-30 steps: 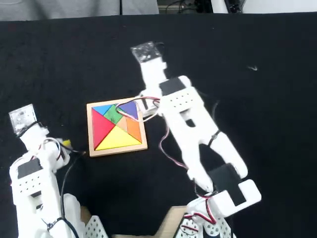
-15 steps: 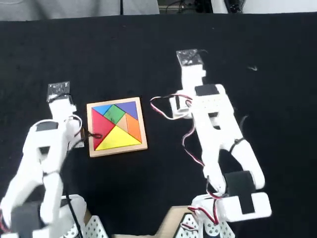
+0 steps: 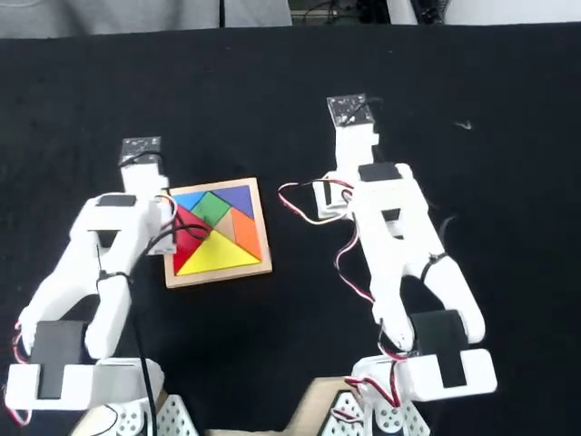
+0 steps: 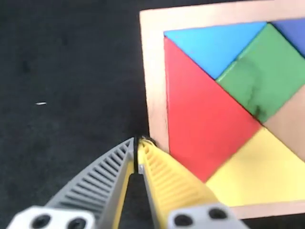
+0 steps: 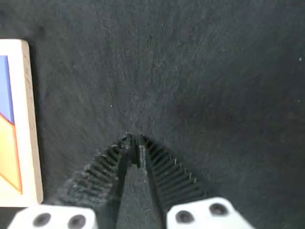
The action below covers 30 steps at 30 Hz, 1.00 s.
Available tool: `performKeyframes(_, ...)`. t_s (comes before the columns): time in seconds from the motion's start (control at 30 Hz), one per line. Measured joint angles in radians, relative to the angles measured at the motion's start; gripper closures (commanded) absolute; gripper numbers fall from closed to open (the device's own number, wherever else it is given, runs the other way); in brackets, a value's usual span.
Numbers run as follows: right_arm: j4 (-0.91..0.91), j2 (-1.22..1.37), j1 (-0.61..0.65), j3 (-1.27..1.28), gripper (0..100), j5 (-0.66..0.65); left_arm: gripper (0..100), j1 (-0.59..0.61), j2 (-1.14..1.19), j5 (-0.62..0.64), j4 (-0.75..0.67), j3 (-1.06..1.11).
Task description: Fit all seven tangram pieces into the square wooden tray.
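Your tray [image 3: 220, 274] sits left of centre in the high view, flat on the black table [image 3: 472, 209] and turned a touch off square. Look inside and the colours pack edge to edge. There's a blue triangle [image 3: 188, 198] in the upper left corner and a green square [image 3: 212, 210] tucked against one of its short sides. A purple piece [image 3: 239, 197] fills the upper right corner, with an orange piece [image 3: 247, 234] below it. A small tan piece [image 3: 224, 223] lies in the middle. The big yellow triangle [image 3: 216, 255] runs along the bottom, and the big red triangle [image 3: 187, 241] runs down the left side, partly under your left arm [image 3: 100, 245].

Now the left gripper [image 4: 137, 143]: its two fingers are pressed tip to tip with nothing between them. The tips are right at the outer edge of the tray's rim, beside the red triangle. They seem to touch the wood, though the wrist view doesn't settle it.

Over to the right gripper [image 5: 135, 140]: its fingers are also closed on each other, with nothing in their grip. They point down at bare table just off the tray's orange and purple side. In the high view your right arm [image 3: 386, 213] stands right of centre, apart from the tray.
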<state>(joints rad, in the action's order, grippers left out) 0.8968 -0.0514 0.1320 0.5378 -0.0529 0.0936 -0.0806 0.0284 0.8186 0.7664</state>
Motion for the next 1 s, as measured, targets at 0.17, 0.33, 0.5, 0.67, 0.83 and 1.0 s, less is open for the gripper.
performKeyframes(0.17,0.000,0.003,0.000,0.000,98.8,0.000,97,-0.069,0.000,0.040,0.000,-0.003)
performKeyframes(0.33,0.000,0.003,0.000,0.000,98.8,0.000,97,-0.083,0.000,0.046,0.000,-0.008)
performKeyframes(0.5,0.000,0.003,0.000,0.000,98.8,0.000,97,-0.060,0.002,0.046,-0.031,-0.043)
performKeyframes(0.67,0.000,0.003,0.000,0.000,98.8,0.000,97,-0.011,0.025,0.046,-0.068,-0.075)
performKeyframes(0.83,0.000,0.003,0.000,0.000,98.8,0.000,97,-0.002,0.163,0.046,-0.068,-0.167)
performKeyframes(1.0,0.000,0.003,0.000,0.000,98.8,0.000,97,-0.005,0.269,0.049,-0.034,-0.287)
